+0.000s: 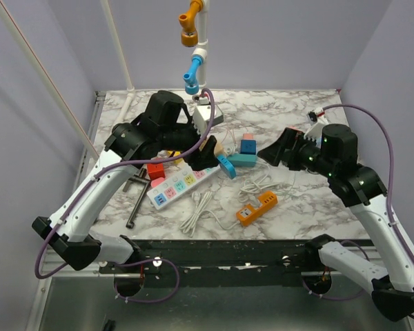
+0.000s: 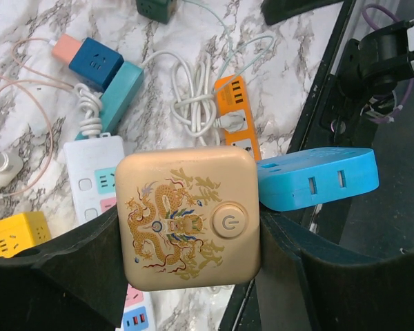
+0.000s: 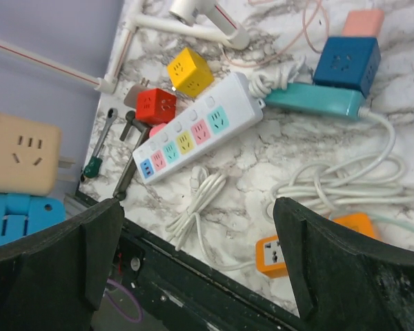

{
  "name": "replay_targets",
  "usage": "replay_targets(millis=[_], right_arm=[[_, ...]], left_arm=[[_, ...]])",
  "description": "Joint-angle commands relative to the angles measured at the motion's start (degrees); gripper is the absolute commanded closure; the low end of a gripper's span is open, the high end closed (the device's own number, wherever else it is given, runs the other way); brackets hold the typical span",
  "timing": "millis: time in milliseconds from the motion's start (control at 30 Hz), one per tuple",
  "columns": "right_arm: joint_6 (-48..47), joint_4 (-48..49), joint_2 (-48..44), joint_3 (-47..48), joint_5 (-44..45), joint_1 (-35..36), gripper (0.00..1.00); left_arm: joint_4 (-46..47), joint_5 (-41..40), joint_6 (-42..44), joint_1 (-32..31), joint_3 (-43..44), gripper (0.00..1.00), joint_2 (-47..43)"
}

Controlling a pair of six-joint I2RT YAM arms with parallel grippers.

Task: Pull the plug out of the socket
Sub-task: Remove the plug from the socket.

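Observation:
My left gripper (image 1: 212, 155) is shut on a gold square plug block (image 2: 190, 214) with a dragon print and a power button. A light blue adapter (image 2: 317, 179) sticks out from the block's right side. The block hangs in the air, apart from the long white power strip (image 1: 183, 183) with pastel outlets that lies on the marble table below and left of it. The strip also shows in the left wrist view (image 2: 96, 176) and the right wrist view (image 3: 193, 131). The block shows at the left of the right wrist view (image 3: 21, 152). My right gripper (image 1: 270, 153) is open and empty, right of the block.
A teal strip (image 1: 241, 159), a dark blue cube (image 1: 248, 145), a red cube (image 1: 156, 169), a yellow cube (image 2: 17, 243), an orange strip (image 1: 257, 207), a bundled white cord (image 1: 196, 214) and a dark wrench (image 1: 134, 203) lie around. The table's front edge (image 3: 193, 283) is close below.

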Motion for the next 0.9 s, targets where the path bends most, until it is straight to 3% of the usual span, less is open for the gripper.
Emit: replay_targets(millis=[0,233,467,533,867], right_arm=[[-6.6,-1.8,1.5,5.0,0.6,0.3,0.00],[-10.9,2.4,3.6,7.9,-2.1,3.5,0.00],[-17.1,4.2,10.5,11.8,14.0,24.5,0.00],[-18.9,4.7,13.1,13.5,15.4,27.3,0.00],[-25.2,11.0,18.1,13.7,7.9,30.0,0.01]], left_arm=[[-3.4,0.1,-1.1,1.9,1.3,1.00,-0.6],[-4.2,1.6,-8.2,7.4,-2.3,1.00,2.2],[-3.3,3.8,-12.5,11.9,-7.5,1.00,2.3],[-3.3,4.9,-12.7,12.8,-8.8,1.00,2.2],[-4.5,9.0,-11.8,15.2,-9.2,1.00,2.8]])
